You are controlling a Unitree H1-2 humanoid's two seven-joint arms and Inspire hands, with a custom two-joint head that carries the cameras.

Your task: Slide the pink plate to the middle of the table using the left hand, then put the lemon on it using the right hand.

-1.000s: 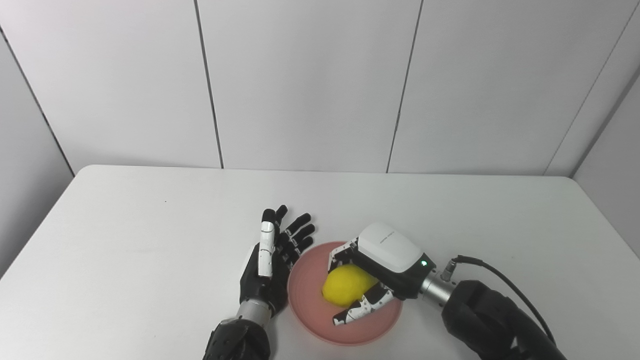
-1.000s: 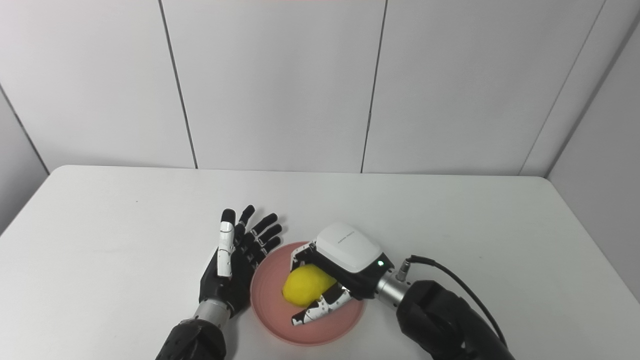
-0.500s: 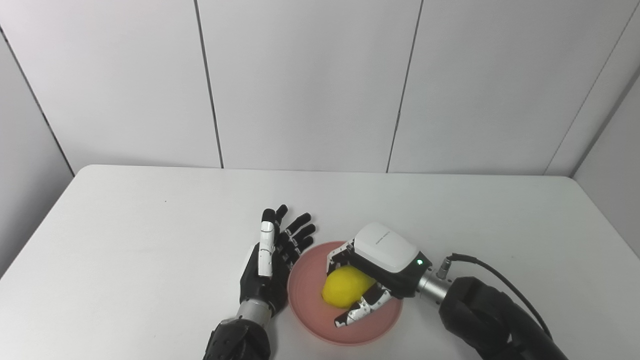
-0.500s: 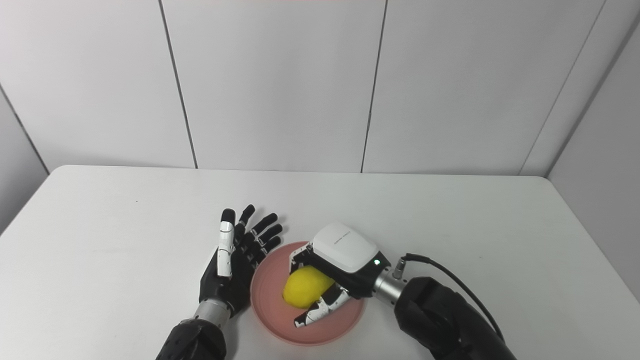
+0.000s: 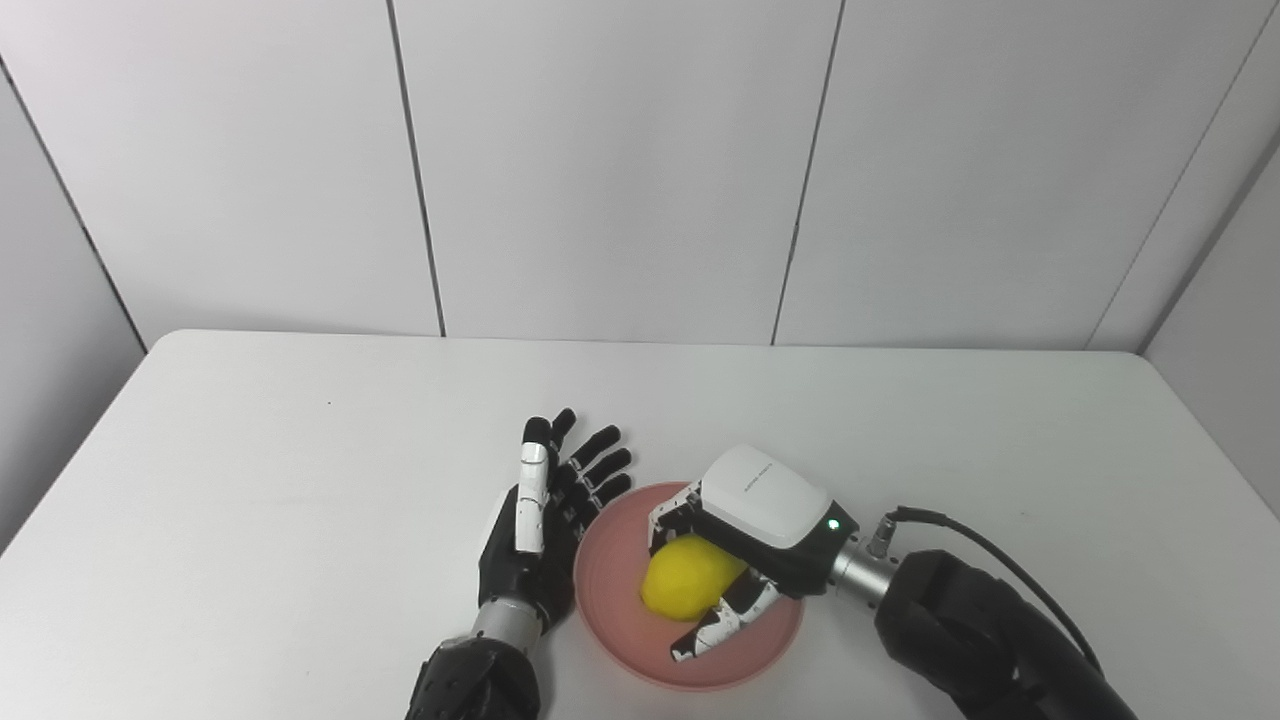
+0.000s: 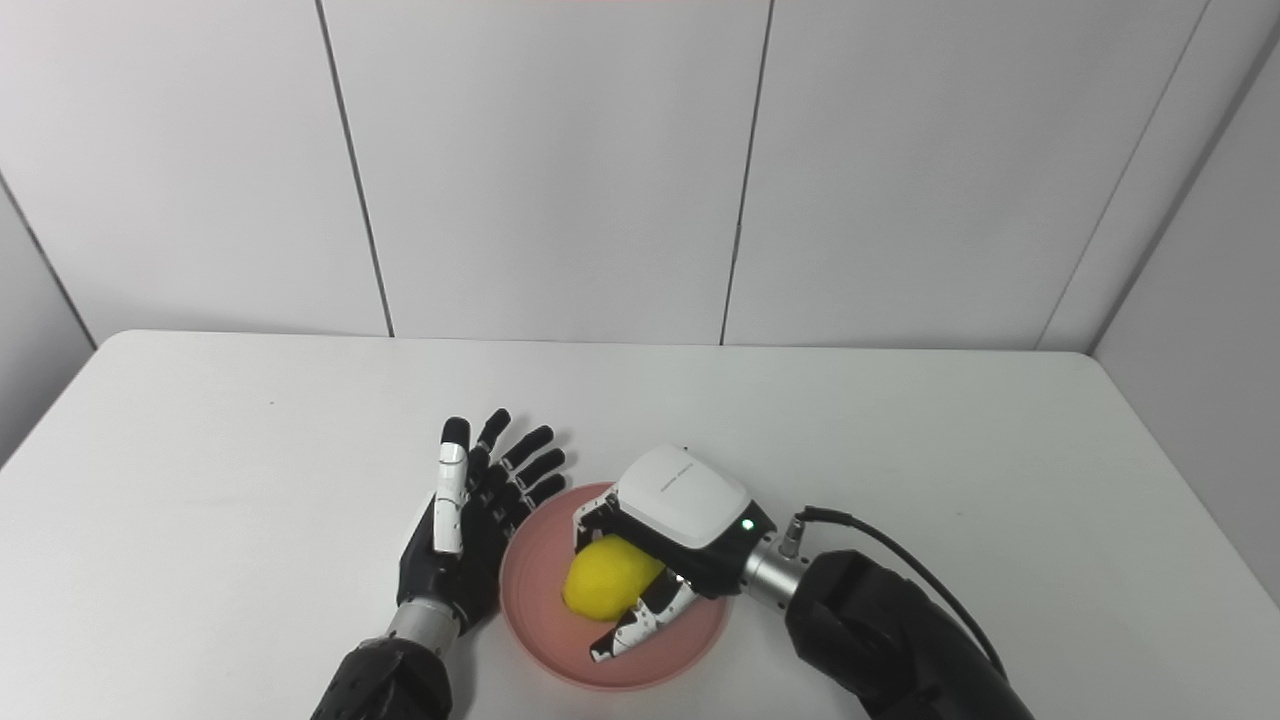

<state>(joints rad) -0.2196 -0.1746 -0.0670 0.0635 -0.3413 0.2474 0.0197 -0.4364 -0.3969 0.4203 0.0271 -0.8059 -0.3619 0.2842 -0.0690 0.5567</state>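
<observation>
The pink plate (image 5: 610, 560) lies near the table's front edge, about mid-width. A yellow lemon (image 5: 685, 580) is over the plate's middle, with my right hand (image 5: 745, 535) shut on it from above and the right. Whether the lemon rests on the plate I cannot tell. My left hand (image 5: 545, 520) is open, fingers spread and pointing away, its edge against the plate's left rim. The right eye view shows the same lemon (image 6: 605, 580) and plate (image 6: 530, 570).
The white table (image 5: 300, 450) ends at a back edge below grey wall panels. A black cable (image 5: 985, 545) loops from my right wrist over the table at the right.
My right hand with the lemon has shifted slightly left and down over the plate. The left hand and the plate have stayed put.
</observation>
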